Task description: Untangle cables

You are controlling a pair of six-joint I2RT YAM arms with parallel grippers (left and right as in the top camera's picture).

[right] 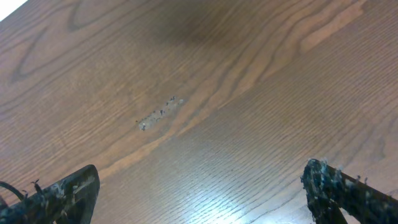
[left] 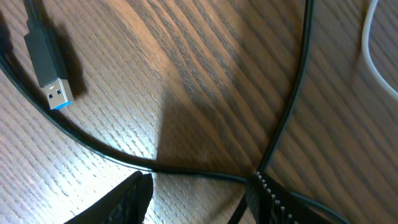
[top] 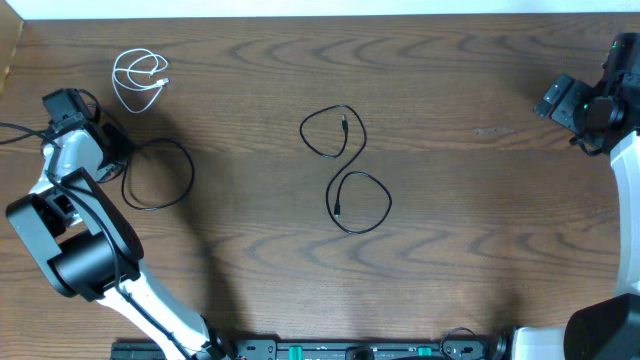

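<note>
The left gripper (left: 198, 198) was low over the table (top: 450, 230) on the left side. Its fingers were partway apart and had nothing pinched. A black cable (left: 292, 106) ran across the gap at the tips, and just by the right finger it seemed to cross over itself. Its plug (left: 48, 68) with the blue end lay off to one side. The white cable (top: 140, 80) sat in its own small coil near by, apart from the black one. Two more black loops (top: 347, 166) lay in the middle of the table, and I could not tell if they were one cable or two. The right gripper (right: 205, 199) was wide and held nothing, far off on the right. The step looked like grabbing the black cable to pull its loop open. To do it well, the fingers should go down on each side of just one strand, away from the crossing, so they would not grab two at once. The squeeze should be firm, since a thin cord can slip. The pull should be slow and away from the white cable, so the two would not mix.
</note>
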